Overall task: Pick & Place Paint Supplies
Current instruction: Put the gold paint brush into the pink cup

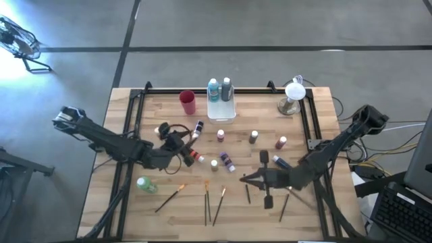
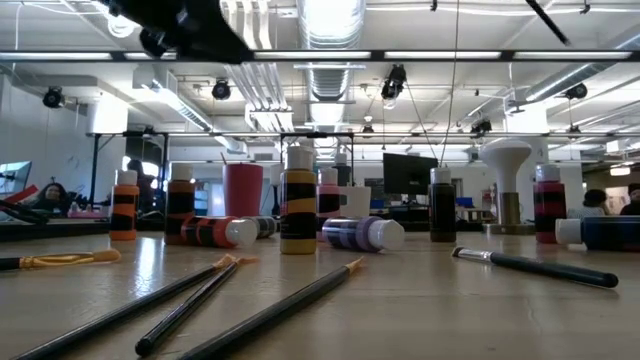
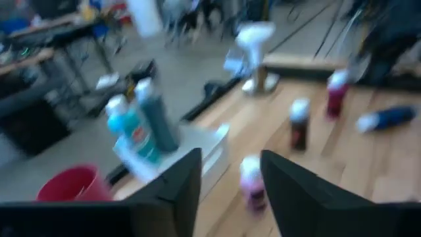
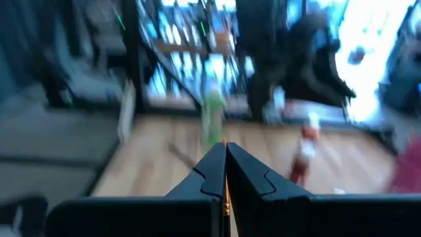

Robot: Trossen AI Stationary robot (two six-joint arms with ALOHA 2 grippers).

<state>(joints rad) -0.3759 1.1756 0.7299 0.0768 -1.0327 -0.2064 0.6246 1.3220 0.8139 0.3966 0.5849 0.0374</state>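
The left gripper is seen parted and empty above the bench; standing bottles nearby could be toppled. A brush is pinched in the closed right gripper and could slip.

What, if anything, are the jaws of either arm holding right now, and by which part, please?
The right gripper is shut on a thin orange paintbrush, gripped along its handle. The left gripper stands open over the table, holding nothing.
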